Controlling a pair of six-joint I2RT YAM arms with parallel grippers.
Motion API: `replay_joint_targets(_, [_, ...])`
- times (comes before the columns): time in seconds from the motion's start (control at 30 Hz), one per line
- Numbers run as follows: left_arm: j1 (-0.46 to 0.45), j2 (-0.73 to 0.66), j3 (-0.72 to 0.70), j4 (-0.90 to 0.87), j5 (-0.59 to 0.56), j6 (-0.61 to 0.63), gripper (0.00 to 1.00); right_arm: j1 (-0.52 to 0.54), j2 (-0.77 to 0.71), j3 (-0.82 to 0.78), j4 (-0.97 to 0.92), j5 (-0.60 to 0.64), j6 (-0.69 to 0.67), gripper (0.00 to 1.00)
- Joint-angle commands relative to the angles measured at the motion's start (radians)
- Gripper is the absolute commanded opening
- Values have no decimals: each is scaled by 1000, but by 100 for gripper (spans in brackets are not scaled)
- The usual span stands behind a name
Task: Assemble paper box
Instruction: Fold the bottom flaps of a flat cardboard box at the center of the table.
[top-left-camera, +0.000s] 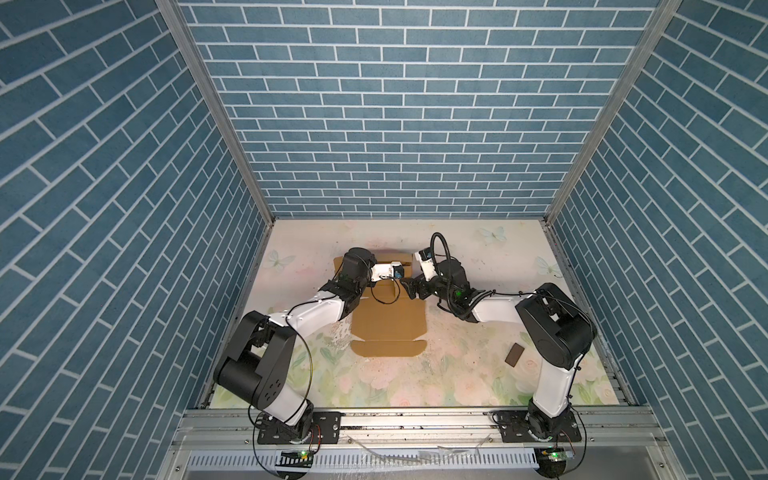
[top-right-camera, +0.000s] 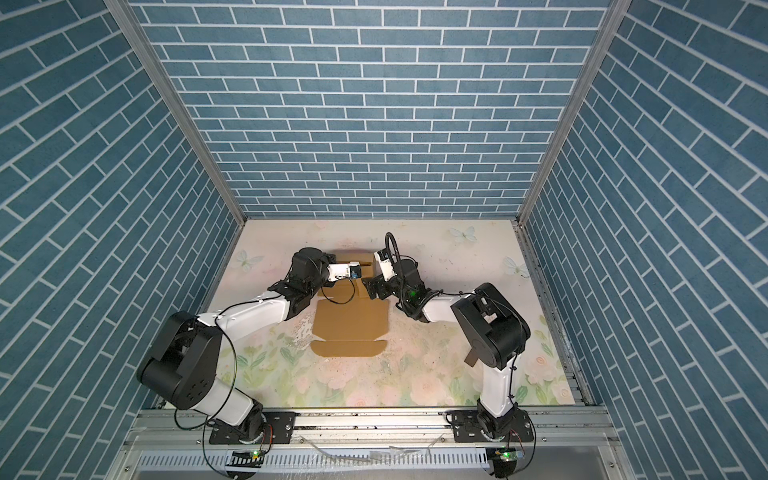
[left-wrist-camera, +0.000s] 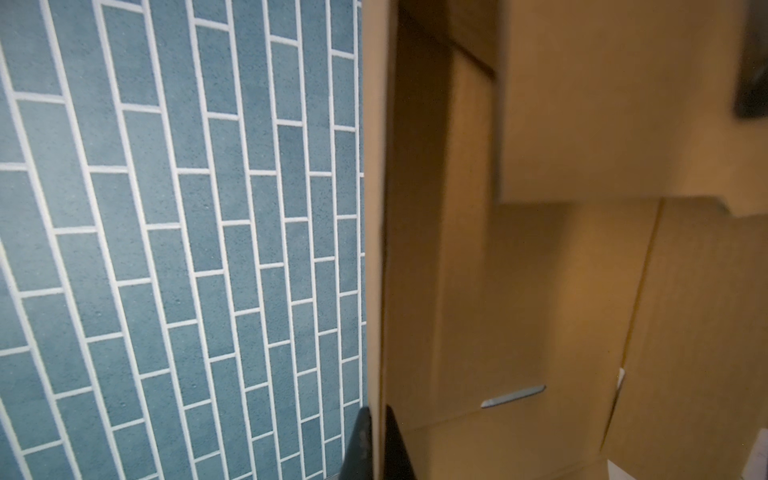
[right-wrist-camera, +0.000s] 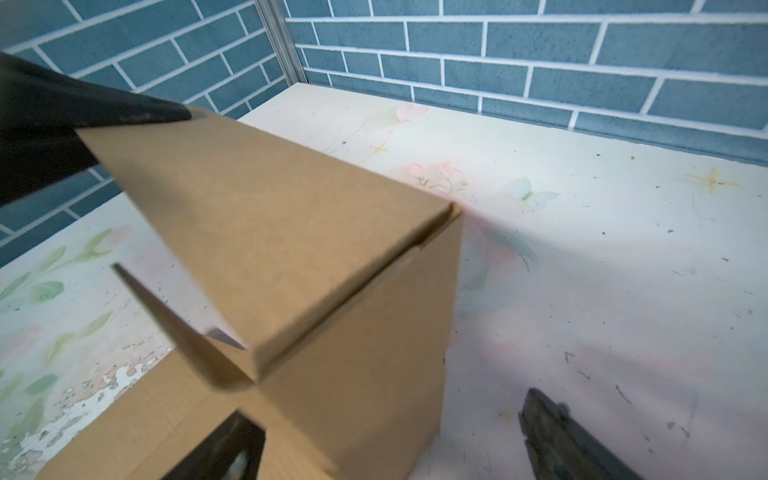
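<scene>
Cardboard fills the right half of your left wrist view: the left gripper (left-wrist-camera: 376, 415) is pinched onto the edge of a raised flap of the paper box (top-left-camera: 388, 324), which is plain tan. Your right gripper (right-wrist-camera: 386, 432) stands spread wide, one jaw over the box floor, the other out over the flowered table (right-wrist-camera: 582, 249), with the upright side wall between them. In both top views the box's flat panels stretch from the grippers back toward the arm bases. A dark brown chip (top-left-camera: 514, 354) lies well apart from the right gripper.
</scene>
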Motion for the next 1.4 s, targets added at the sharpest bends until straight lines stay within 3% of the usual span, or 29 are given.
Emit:
replay_joint_targets(0.0, [-32,19,-42,-172,36,-2,0,-11,19,36,74,84,76,94])
replay_joint_targets(0.33, [-34,16,-47,-219,41,-18,2,-11,14,13,133,135,90,76])
replay_joint_targets(0.63, [-45,34,-37,-216,43,-10,2,-11,57,50,134,77,36,87])
replay_joint_targets(0.97, [-45,34,36,-330,82,-95,1,-38,87,98,147,71,78,73])
replay_joint_targets(1.07, [-39,27,90,-417,114,-141,1,-46,70,103,118,16,63,74])
replay_joint_targets(1.37, [-39,46,71,-372,112,-83,1,-66,138,84,62,-154,18,79])
